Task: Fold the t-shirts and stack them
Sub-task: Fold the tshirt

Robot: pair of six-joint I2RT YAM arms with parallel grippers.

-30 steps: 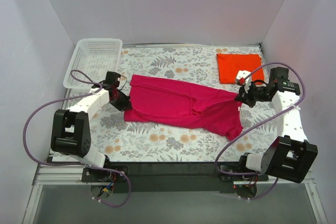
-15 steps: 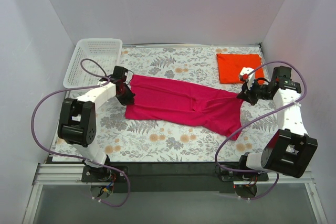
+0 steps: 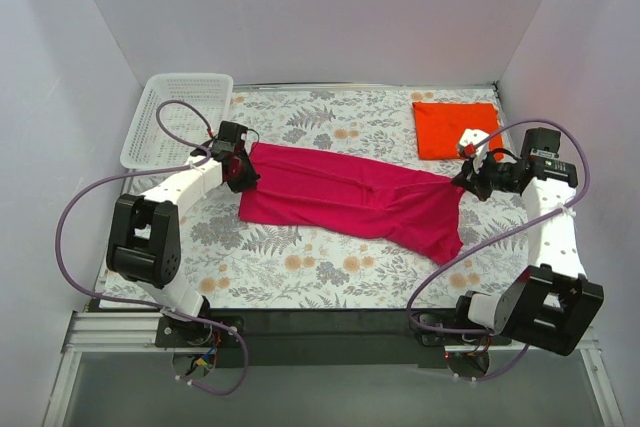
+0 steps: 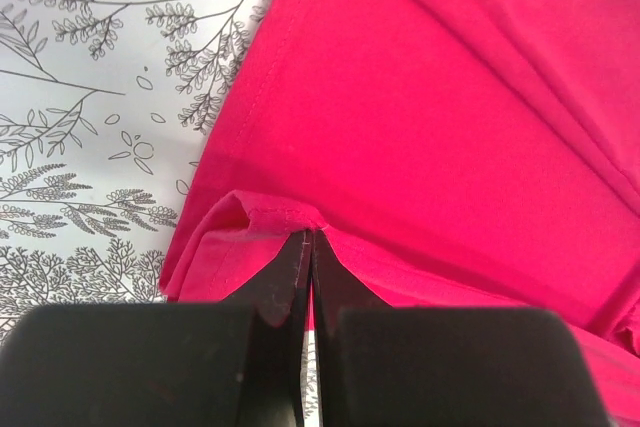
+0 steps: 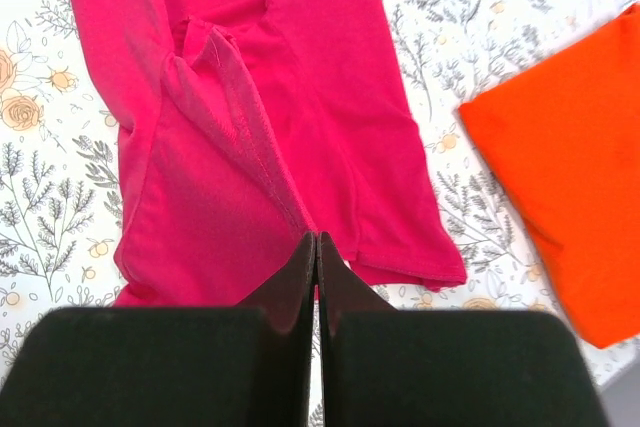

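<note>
2 limp, light shirts: pink shirt point(image 3: 350, 197) spread across table point(image 3: 300, 267), pinched at opposite ends by left gripper point(image 3: 240, 173) and right gripper point(image 3: 466, 181), both clamped tight; orange shirt point(image 3: 455, 129) folded at far right. Best gripped along hems.

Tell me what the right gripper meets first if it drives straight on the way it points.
The magenta t-shirt: the right gripper is shut on its edge, and more of it lies straight ahead, though depth is unclear.
</note>
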